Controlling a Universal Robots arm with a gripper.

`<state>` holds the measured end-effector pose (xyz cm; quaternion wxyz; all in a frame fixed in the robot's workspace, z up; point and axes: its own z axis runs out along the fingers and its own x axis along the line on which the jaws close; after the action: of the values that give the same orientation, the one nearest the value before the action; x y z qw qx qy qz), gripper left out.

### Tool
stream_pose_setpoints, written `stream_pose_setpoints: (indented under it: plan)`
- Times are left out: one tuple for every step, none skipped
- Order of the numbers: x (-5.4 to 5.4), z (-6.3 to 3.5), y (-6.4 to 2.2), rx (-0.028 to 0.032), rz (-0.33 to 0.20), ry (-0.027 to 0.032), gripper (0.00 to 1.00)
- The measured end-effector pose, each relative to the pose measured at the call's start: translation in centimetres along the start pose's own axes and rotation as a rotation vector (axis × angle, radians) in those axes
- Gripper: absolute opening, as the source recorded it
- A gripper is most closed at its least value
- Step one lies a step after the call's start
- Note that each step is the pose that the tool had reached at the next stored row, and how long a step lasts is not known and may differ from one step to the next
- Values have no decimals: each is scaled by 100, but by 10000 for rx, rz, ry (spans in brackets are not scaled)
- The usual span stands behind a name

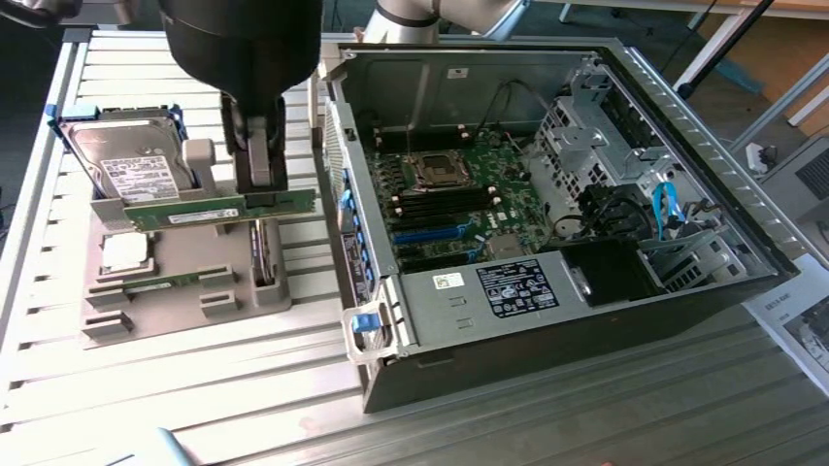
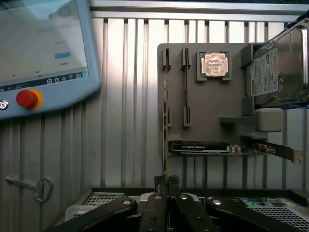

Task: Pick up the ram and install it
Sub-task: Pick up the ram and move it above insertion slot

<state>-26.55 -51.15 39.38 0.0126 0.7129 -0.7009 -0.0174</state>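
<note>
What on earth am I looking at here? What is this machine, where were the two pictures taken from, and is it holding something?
This is a robot arm working over a slatted metal table. One picture comes from a camera standing off to the side. The other comes from a camera on the arm's wrist, looking down past its tool.

The tool is a clamp with two fingers. It is shut on the ram, a long thin green memory stick, held over a grey tray. In that tray sit a silver hard drive and a square processor chip.

On the exterior view's right lies an open computer case, with its green motherboard showing.

The wrist view also shows a control tablet with a red button.
</note>
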Motion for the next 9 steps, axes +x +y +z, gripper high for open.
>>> stream_pose_setpoints:
  plan:
    - [6, -1, -25, 0, -1, -14, 12]
    - [12, -3, -52, -1, 0, -29, 12]
    - [16, -4, -70, -3, -1, -39, 12]
    - [20, -5, -91, -2, -2, -53, 12]
    - [24, -7, -106, -3, -2, -63, 12]
    - [30, -8, -133, -3, -4, -83, 12]
    - [39, -11, -172, -4, -5, -112, 12]
    - [48, -15, -213, -6, -5, -142, 12]
    - [52, -17, -234, -7, -6, -159, 12]
